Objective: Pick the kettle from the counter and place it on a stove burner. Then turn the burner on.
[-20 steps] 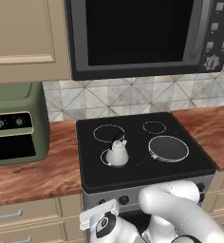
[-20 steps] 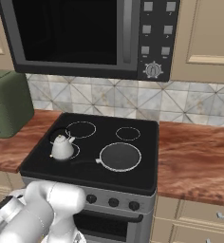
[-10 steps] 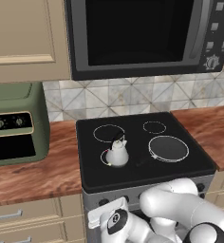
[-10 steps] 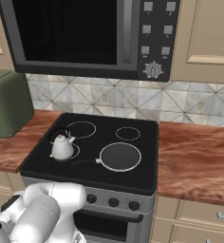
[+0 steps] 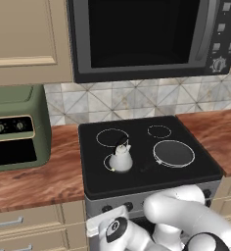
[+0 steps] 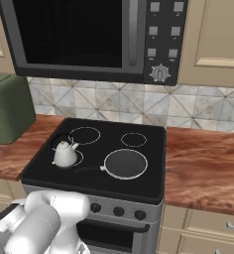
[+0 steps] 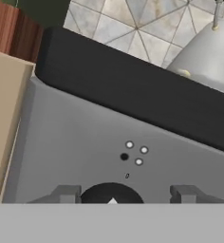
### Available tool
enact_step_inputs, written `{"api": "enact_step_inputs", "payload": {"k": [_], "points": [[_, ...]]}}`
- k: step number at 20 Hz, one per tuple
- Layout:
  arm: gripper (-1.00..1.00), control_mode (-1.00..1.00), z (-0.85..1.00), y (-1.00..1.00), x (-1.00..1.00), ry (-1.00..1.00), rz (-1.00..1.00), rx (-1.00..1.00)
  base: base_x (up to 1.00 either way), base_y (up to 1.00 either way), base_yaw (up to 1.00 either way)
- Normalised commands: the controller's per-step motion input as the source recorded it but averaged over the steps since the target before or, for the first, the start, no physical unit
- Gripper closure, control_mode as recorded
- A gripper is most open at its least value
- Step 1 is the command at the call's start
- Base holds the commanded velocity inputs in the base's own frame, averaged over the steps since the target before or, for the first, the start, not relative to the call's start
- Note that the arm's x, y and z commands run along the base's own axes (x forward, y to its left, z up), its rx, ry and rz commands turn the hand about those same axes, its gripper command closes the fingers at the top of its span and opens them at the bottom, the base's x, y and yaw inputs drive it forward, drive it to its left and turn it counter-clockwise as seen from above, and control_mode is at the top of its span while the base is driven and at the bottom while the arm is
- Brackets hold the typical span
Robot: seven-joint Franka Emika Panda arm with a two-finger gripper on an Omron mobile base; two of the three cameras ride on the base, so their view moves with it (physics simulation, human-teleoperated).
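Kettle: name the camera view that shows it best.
The left base view: the kettle shows whole on the stove's front left ring, handle and spout clear. The right base view shows it whole but smaller. The hand view cuts off most of its grey body.

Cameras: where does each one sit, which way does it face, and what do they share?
Left base view: behind the arm's left, looking down at the kettle on the stove burner; white arm at lower right.
Right base view: behind the right, same stove; arm at lower left.
Hand view: low, facing the stove's front panel and a knob between the fingertips.
Shared: all three show the kettle.
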Motion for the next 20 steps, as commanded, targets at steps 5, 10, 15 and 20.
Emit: {"api": "enact_step_inputs", "payload": {"k": [5, 10, 15, 20], "points": [[-1.00, -1.00, -0.51, 0.00, -0.07, 0.10, 0.00, 0.00, 0.00, 0.00, 0.00], [-1.00, -1.00, -0.37, -0.32, -0.21, 0.06, 0.00, 0.02, 0.00, 0.00, 0.00], [-1.00, -1.00, -0.11, -0.03, -0.36, 0.00, 0.00, 0.00, 0.00, 0.00, 0.00], [-1.00, -1.00, -0.07, -0.02, -0.19, 0.00, 0.00, 0.00, 0.00, 0.00, 0.00]]}}
